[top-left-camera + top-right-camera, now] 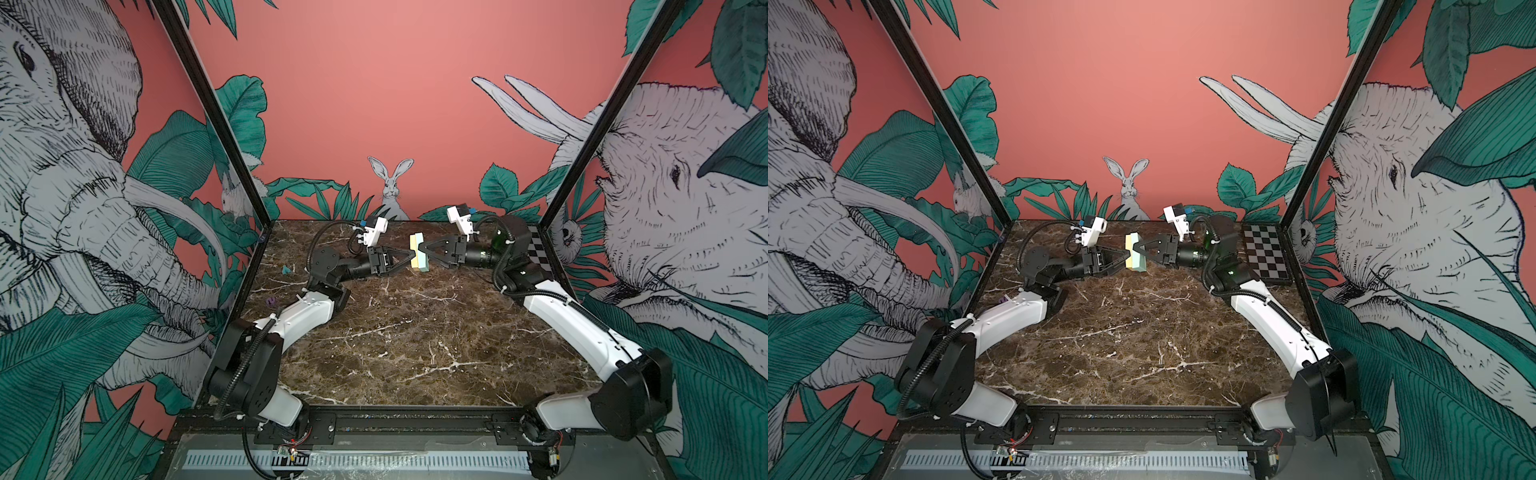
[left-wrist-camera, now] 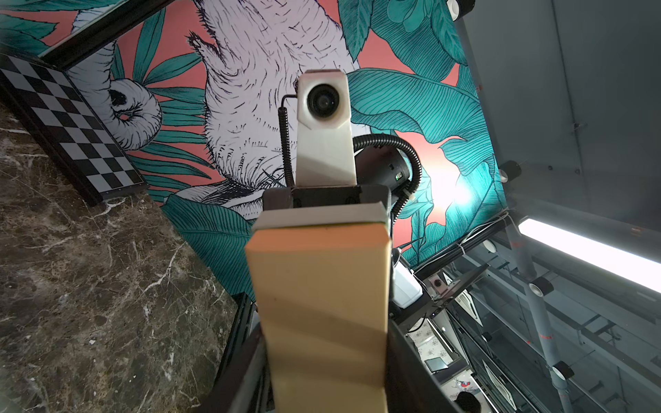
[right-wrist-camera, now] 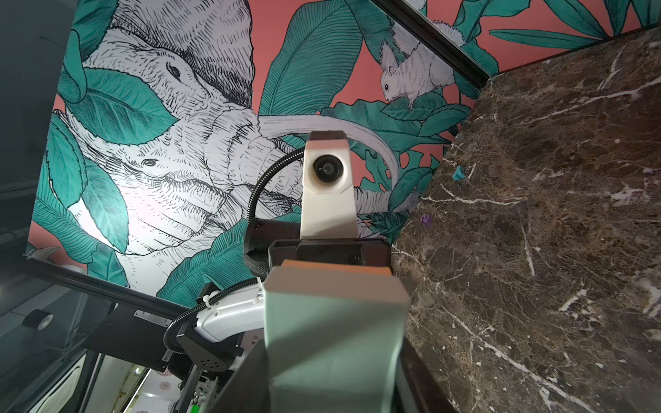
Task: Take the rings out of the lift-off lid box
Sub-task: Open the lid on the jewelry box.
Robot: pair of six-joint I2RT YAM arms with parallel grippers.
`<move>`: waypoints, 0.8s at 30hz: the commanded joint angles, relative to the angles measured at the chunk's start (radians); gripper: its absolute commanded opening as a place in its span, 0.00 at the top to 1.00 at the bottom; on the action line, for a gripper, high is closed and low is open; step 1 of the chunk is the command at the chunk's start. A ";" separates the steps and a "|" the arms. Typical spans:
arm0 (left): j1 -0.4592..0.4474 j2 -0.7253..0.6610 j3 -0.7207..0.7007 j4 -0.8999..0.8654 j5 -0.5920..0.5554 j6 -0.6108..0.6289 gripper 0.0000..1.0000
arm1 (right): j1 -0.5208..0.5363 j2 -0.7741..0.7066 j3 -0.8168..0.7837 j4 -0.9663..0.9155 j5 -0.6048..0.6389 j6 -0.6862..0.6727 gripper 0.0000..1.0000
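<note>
Both grippers pinch the lift-off lid box from opposite sides, holding it on edge over the tabletop near the middle of the far edge. Its lower edge is well clear of the tabletop. The left gripper clamps the cream base, and the right gripper clamps the mint lid. Lid and base sit together, so the inside is hidden. The left wrist view shows the checkerboard by the far right corner. The right wrist view instead shows the teal bit and purple bit near the left edge.
</note>
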 commanded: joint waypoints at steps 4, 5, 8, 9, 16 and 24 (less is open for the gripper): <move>0.004 0.010 0.015 0.142 0.003 -0.041 0.59 | -0.035 -0.025 0.033 -0.002 -0.017 0.030 0.61; 0.004 0.013 0.017 0.142 0.003 -0.040 0.60 | -0.039 -0.027 0.038 -0.003 -0.018 0.032 0.61; 0.004 0.020 0.021 0.144 -0.002 -0.041 0.62 | -0.046 -0.031 0.047 -0.009 -0.020 0.033 0.61; 0.004 0.023 0.024 0.145 -0.002 -0.042 0.63 | -0.047 -0.030 0.048 -0.010 -0.020 0.033 0.61; 0.005 0.028 0.025 0.165 -0.007 -0.059 0.63 | -0.051 -0.045 0.048 -0.052 -0.020 0.009 0.61; 0.026 0.022 0.011 0.182 -0.018 -0.073 0.63 | -0.108 -0.097 0.072 -0.296 0.017 -0.146 0.61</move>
